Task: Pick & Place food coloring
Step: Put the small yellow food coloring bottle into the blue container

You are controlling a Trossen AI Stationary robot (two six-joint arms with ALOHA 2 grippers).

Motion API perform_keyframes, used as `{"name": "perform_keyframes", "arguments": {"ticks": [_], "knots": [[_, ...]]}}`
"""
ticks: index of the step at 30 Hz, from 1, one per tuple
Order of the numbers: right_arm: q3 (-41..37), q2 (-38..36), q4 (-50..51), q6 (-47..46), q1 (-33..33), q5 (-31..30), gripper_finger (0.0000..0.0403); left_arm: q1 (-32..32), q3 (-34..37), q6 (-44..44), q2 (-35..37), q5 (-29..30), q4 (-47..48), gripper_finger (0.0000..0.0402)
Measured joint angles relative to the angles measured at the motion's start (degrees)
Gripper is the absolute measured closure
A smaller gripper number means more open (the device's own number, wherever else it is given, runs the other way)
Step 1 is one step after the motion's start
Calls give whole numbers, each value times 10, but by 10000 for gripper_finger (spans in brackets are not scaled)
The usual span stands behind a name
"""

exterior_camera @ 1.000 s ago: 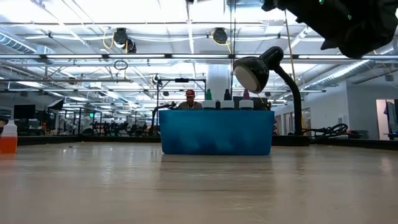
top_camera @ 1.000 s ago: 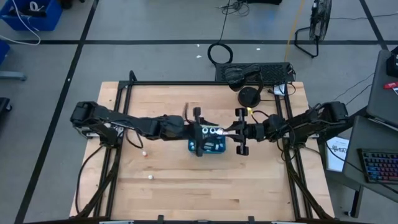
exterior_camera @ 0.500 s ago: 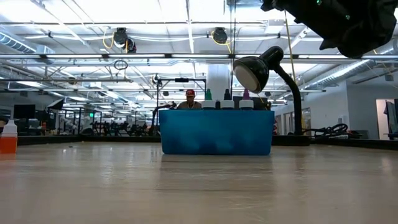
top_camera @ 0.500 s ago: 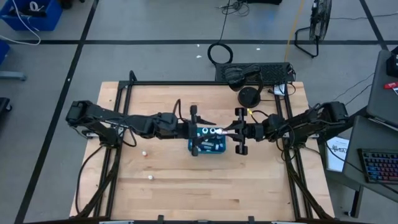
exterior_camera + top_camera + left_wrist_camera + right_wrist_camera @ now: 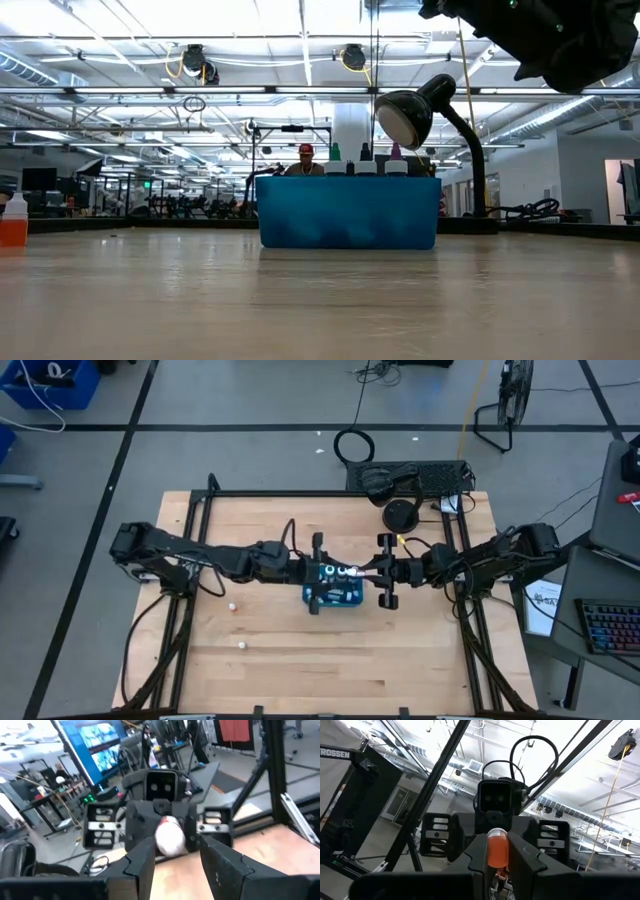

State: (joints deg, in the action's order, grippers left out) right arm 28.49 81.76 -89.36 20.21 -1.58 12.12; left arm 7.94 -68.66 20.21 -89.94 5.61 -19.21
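Three small food coloring bottles [image 5: 365, 160] stand upright in the teal box [image 5: 348, 212], which sits mid-table [image 5: 335, 596]. My right gripper [image 5: 497, 862] hovers at the box's right far corner [image 5: 376, 572], shut on an orange bottle [image 5: 497, 847]. Its white cap [image 5: 168, 836] points at my left gripper. My left gripper [image 5: 175, 855] comes from the table's left over the box [image 5: 318, 585]. It is open, with one finger on either side of that cap and a gap to each. My right gripper pinches the orange bottle's body [image 5: 497, 851] between its two fingers [image 5: 522, 857]. The fingers reach in tilted upward from the table's right. The bottle lies along them, lifted clear above the box, with its capped end sticking out toward the left arm.
Two loose white-capped bottles stand on the wood left of the box [image 5: 232, 606] [image 5: 242, 644]; one of them shows orange in the low view [image 5: 12, 222]. A black desk lamp [image 5: 400, 515] stands at the far right. Black frame rails [image 5: 190, 590] run along both table sides.
My left arm has drawn a little toward the table's left edge and come back toward the box. The box, its bottles and my right gripper have stayed where they were.
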Motion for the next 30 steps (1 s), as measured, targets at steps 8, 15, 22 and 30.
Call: {"name": "perform_keyframes", "arguments": {"ticks": [8,15,22,30], "knots": [[0,0,9,-15,0,0,365,-4,0,22,-33,4,-44,234],[0,0,14,-15,0,0,365,-4,0,26,-32,4,-49,248],[0,0,14,-15,0,0,365,-7,0,26,-32,2,-50,260],[0,0,14,-15,0,2,365,-12,0,34,-32,-28,-51,289]]}}
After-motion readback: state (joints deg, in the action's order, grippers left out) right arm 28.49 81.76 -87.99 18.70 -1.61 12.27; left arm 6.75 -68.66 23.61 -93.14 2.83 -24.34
